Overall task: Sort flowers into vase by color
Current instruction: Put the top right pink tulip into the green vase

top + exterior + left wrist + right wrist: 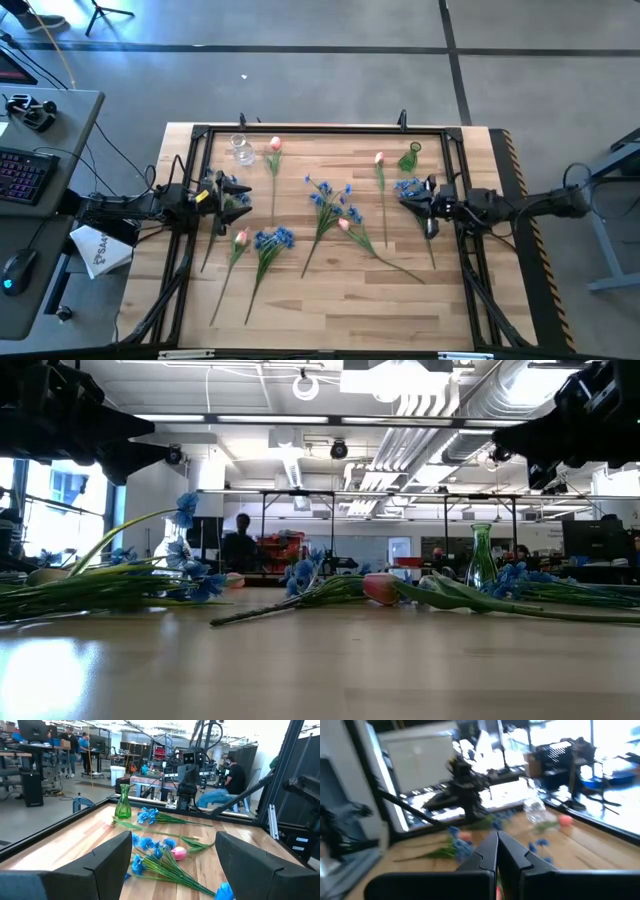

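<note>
Fingers of the left gripper (pixel 170 865) stand wide apart with nothing between them, raised above the desk (pixel 330 300) on the side of the clear vase (pixel 243 150); this reads as readiness to descend on a stem. Fingers (pixel 512 851) of the right gripper (pixel 432 218) are pressed together; whether a stem is pinched there cannot be told. That gripper hovers just beside the green vase (pixel 411 157), over a blue blossom cluster (pixel 407 187). Between the green vase and the clear vase, the flowers lie flat and loosely fanned: pink tulips (pixel 344 224) and blue sprays (pixel 320 195) mixed, none yet standing in either vase. A further blue bunch (pixel 273 239) and a tulip (pixel 241 237) lie farther from the green vase, toward the left arm. One vase near each arm suggests one colour per arm.
</note>
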You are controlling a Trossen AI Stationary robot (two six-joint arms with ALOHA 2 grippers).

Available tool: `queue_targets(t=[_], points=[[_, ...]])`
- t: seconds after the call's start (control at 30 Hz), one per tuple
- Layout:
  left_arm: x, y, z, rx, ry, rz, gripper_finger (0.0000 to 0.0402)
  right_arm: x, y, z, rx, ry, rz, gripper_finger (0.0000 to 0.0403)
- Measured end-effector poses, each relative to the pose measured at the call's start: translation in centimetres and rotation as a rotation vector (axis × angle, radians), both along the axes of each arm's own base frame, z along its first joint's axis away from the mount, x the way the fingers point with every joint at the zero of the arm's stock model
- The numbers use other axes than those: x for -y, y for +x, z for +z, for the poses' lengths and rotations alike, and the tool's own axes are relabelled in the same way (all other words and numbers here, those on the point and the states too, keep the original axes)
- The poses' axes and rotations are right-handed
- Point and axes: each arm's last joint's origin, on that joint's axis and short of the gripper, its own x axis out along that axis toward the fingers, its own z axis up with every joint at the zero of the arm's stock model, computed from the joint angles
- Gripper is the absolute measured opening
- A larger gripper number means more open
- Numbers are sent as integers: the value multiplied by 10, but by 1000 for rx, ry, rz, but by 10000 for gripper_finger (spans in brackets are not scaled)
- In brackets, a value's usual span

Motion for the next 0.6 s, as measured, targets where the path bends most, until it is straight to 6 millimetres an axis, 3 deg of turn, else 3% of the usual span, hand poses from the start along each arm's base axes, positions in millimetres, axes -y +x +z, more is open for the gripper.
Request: queue_targets(t=[0.17, 0.37, 0.47, 0.6], points=[[1, 0, 0, -15, 77, -44, 275, -7, 14, 1, -90, -10, -1, 0], [5, 0, -1, -22, 104, -169, 252, -15, 25, 17, 80, 79, 176, 0], [5, 1, -3, -41, 97, -169, 223, -13, 27, 22, 121, 41, 108, 0], [5, 1, -4, -48, 91, -160, 173, -11, 36, 32, -43, 0, -79, 0]])
